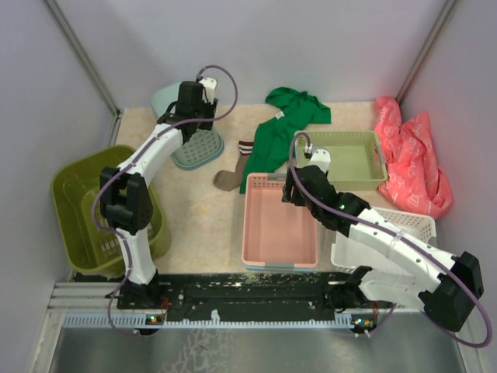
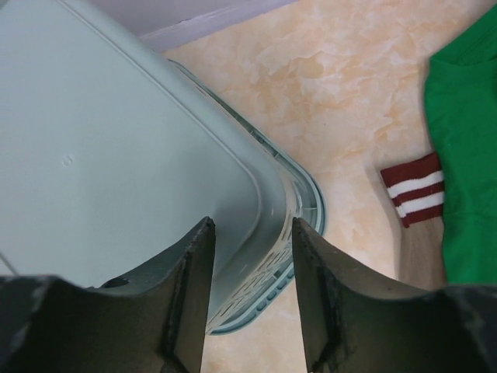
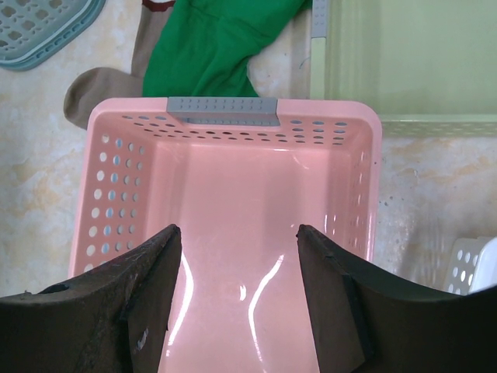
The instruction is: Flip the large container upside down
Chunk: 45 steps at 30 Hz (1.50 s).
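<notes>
Large container (image 1: pixel 74 225) sits upright at the near left, beside the left arm's base. It looks like light, stiff plastic, best gripped at its rim. Left gripper (image 2: pixel 250 225) is spread over the far teal basket (image 2: pixel 116 140); right gripper (image 3: pixel 237 233) gapes above the pink tray (image 3: pixel 109 186).

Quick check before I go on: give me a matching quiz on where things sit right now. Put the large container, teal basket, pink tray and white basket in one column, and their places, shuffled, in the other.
Things:
1. large container
2. teal basket
3. pink tray
4. white basket

Places:
A. directly beneath the open right gripper
B. near right, partly under the right arm
C. far left, opening up
D. at the back, below the open left gripper

Pairs: 1-C, 2-D, 3-A, 4-B.
</notes>
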Tool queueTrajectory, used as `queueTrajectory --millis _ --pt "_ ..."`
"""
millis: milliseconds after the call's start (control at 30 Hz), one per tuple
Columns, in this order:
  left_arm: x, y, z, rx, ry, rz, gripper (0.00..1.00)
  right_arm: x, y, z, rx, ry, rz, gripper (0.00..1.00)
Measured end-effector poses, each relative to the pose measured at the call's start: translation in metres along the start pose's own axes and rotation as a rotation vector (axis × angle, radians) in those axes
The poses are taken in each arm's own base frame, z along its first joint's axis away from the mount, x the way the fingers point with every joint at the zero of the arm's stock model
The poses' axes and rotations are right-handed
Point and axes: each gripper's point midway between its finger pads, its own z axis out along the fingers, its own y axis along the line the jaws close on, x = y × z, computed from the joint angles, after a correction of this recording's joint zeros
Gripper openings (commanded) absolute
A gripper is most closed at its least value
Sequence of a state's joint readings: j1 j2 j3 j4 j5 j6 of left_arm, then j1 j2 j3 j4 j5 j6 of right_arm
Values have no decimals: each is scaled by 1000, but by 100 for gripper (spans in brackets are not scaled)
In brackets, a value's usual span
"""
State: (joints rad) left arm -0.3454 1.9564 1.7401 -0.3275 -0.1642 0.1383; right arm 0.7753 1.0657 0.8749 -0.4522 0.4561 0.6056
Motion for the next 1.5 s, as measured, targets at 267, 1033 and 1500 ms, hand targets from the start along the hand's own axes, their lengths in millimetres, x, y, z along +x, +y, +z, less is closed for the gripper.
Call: queueTrajectory --millis 267,1033,1500 --pt "-4 5 2 -58 -18 -74 13 0 0 0 1 0 -1 62" --pt "-39 45 62 -249 -101 -411 26 -3 -9 -9 11 -29 14 62" --pt "-52 60 -42 -96 -136 -386 74 35 19 37 -44 97 -27 60"
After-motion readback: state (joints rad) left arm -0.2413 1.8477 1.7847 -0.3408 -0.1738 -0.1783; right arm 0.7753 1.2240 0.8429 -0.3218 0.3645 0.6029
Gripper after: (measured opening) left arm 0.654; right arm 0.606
